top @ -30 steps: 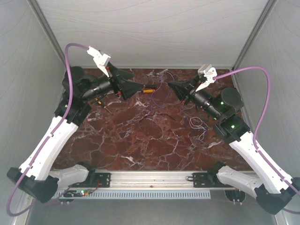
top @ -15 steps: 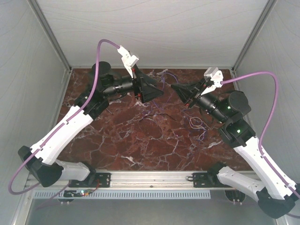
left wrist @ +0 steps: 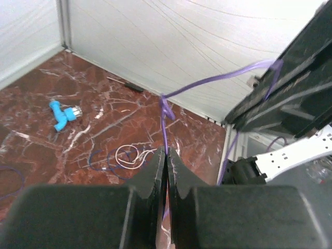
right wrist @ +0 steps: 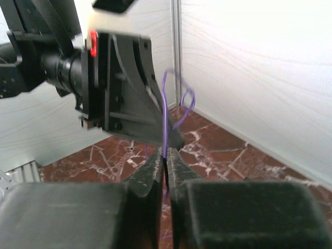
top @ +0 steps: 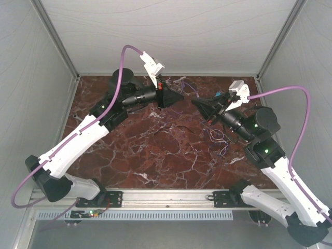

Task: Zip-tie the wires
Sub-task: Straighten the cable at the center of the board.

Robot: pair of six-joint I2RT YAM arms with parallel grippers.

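Top view. The left gripper (top: 179, 97) and right gripper (top: 196, 103) point at each other, tips near, over the far part of the table (top: 129, 150), a glossy red-brown marble pattern with white veins. The black wedge-shaped fingers hide the jaw gaps from up here. Wires (top: 218, 136): hair-thin blue-purple loops lie flat on the marble, just beside the right gripper's wrist. A fainter strand between the two tips is hard to trace. Thick lilac cables (top: 120, 67) arch off each wrist.

Left wrist view. The left gripper (left wrist: 166, 155) is pinched to a slit on one strand of the wires (left wrist: 165, 129). The strand rises straight out of the tips and kinks into a small knot. It then arcs right toward the right gripper (left wrist: 290, 88), where its end is lost against the black body. Beyond the tips, more thin loops lie on the marble, with a pale coil (left wrist: 129, 154) among them. Further left is a bright blue plastic fitting (left wrist: 62, 115). A thin dark strip (left wrist: 124, 83) by the wall is too small to identify. Matt black finger housings fill the lower frame.

Right wrist view. The right gripper (right wrist: 166, 158) is clamped tight on the strand (right wrist: 165, 114). It stands upright from the tips and curls into a small loop at the top. The left gripper (right wrist: 124, 93) sits close behind, blurred, with a red spot (right wrist: 93, 39) on it. The strand's far end is hidden.
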